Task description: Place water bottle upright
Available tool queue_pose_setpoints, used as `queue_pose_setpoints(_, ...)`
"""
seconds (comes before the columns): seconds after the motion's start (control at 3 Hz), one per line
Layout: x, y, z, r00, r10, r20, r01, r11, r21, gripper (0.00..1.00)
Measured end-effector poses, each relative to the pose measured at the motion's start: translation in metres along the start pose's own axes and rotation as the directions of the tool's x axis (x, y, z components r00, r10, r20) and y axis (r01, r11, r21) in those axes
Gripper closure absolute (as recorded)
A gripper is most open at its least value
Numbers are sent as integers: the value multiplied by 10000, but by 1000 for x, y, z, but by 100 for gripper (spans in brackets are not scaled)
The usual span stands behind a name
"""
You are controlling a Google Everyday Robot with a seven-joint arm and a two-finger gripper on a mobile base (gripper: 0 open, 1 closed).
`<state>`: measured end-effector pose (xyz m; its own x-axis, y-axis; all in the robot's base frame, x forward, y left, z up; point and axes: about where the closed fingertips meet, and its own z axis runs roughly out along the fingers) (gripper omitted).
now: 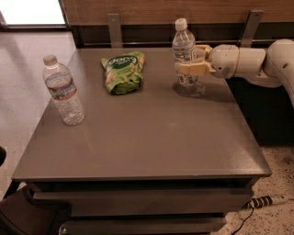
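The small clear plastic water bottle [183, 46], with its white cap and wide white label, stands straight up at the far right part of the flat grey desk [151, 133]. Its long side points up and down, cap on top. The claw [188, 64] is right at the bottle. It comes in from the right, at the end of a white arm, and its two tan fingers [195, 69] are closed around the middle of the bottle, one in front and one behind. The bottle's bottom looks as if it is on the desk or just above it; which one is hard to tell. So the next move likely needs only a small drop, if any, then letting go and pulling back to the right without tipping the bottle.

There is good room around it. A green crinkly snack bag [123, 71] lies flat to the left of the bottle, well apart. A taller ribbed clear bottle [64, 94] with a red and blue band stands near the left edge, far away. The desk top is smooth and a bit shiny. Behind it is a brown wood wall [138, 9].
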<state>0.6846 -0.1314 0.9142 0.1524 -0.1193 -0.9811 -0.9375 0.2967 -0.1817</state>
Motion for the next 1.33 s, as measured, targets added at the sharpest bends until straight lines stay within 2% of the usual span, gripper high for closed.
queue_pose_setpoints(0.33, 15, 4, 4, 9993, 268, 267, -269, 9996, 44, 100)
queue_pose_setpoints(0.67, 39, 6, 2, 9961, 857, 230, -863, 9960, 239, 100)
queue_pose_setpoints(1.0, 35, 6, 2, 9961, 857, 230, -863, 9960, 239, 100)
queue_pose_setpoints(1.33, 34, 6, 2, 9961, 857, 231, -863, 9960, 237, 87)
